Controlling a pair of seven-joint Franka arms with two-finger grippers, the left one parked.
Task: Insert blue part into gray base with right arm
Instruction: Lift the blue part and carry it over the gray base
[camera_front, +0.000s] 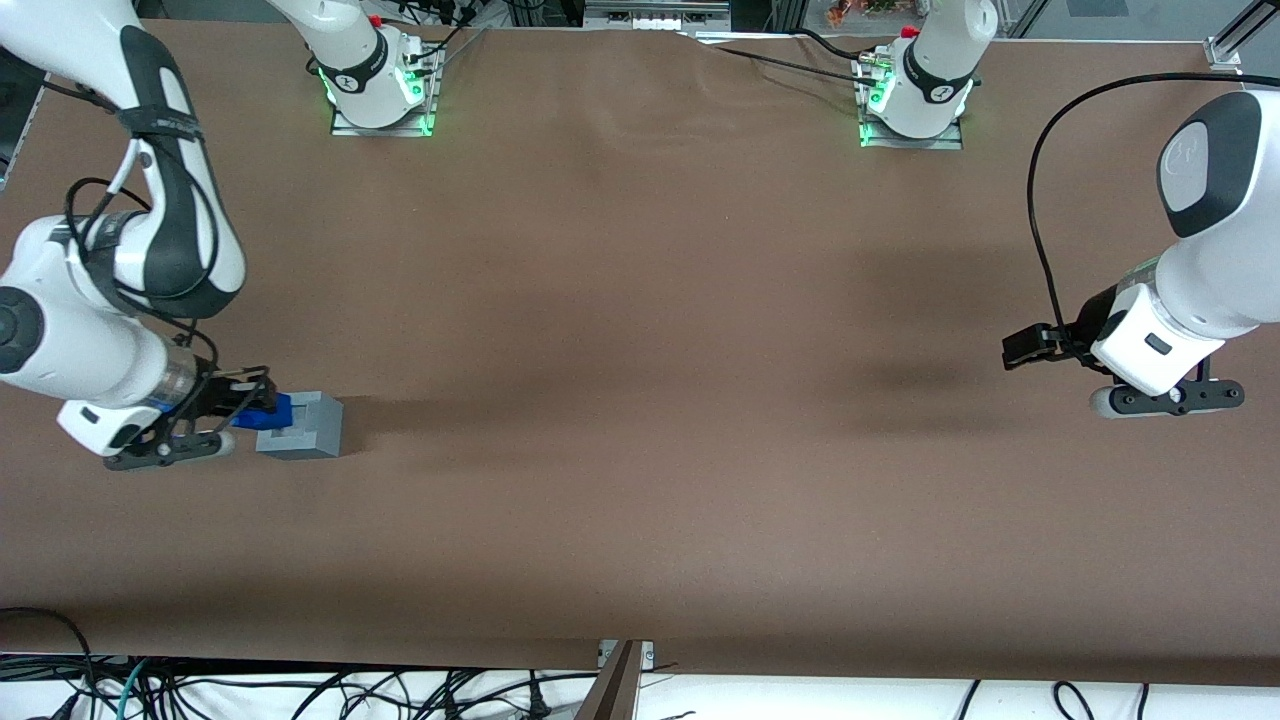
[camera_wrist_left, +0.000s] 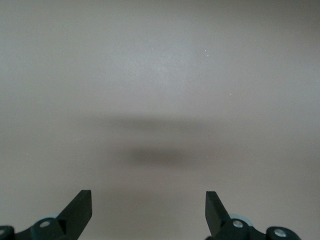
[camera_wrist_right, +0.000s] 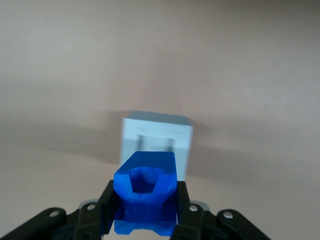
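Note:
The gray base (camera_front: 303, 425) stands on the brown table toward the working arm's end, its square socket showing in its top face. Above it is the blue part (camera_front: 262, 412), held between the black fingers of my right gripper (camera_front: 245, 405). In the right wrist view the blue part (camera_wrist_right: 146, 192) sits clamped between both fingers, its hollow end facing the camera, the gray base (camera_wrist_right: 157, 139) well below it. The gripper (camera_wrist_right: 145, 200) is shut on the part. The part is in the air above the base, not in the socket.
The brown table cover (camera_front: 640, 420) stretches wide around the base. Two arm mounts with green lights (camera_front: 380, 95) stand at the table's farthest edge. Cables (camera_front: 100, 690) hang below the near edge.

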